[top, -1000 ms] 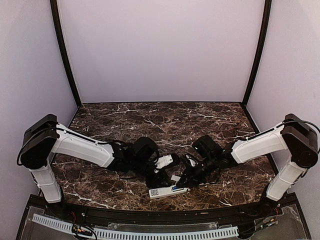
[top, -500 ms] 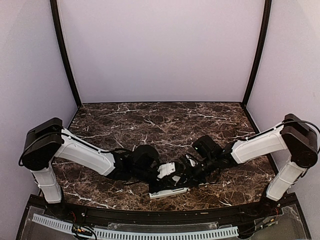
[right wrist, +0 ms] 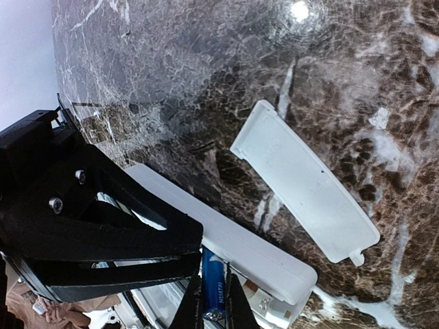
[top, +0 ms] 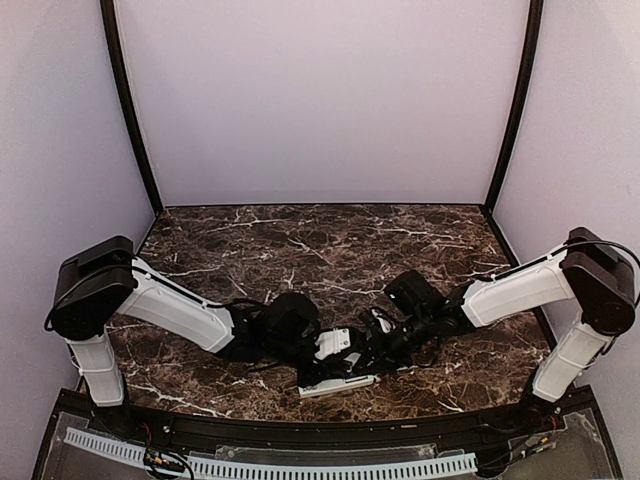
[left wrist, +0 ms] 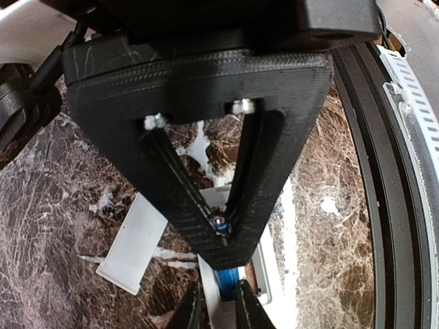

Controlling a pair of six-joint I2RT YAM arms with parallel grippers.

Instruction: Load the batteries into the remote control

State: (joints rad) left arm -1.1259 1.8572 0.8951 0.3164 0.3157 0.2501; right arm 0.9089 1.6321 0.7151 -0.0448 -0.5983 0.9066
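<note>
Dark marble table (top: 300, 240) inside pale lilac walls (top: 320, 100), two arms meeting low near its front edge.

The left arm (top: 180, 310) and right arm (top: 510, 285) are reaching inward, their wrists almost touching over the remote control (right wrist: 240, 250). The remote is lying back-up near the front edge, its battery recess uncovered. The loose white battery cover (right wrist: 305, 188) is lying flat on the marble just beside the remote, not touching it. The right gripper (right wrist: 214, 295) is pinching the blue battery (right wrist: 211, 271) between narrow jaws, holding it at the recess. The left gripper (left wrist: 218, 301) is hanging over the same spot, fingers drawn narrow either side of the blue battery. Whether they are clamping it, I cannot tell.
</note>
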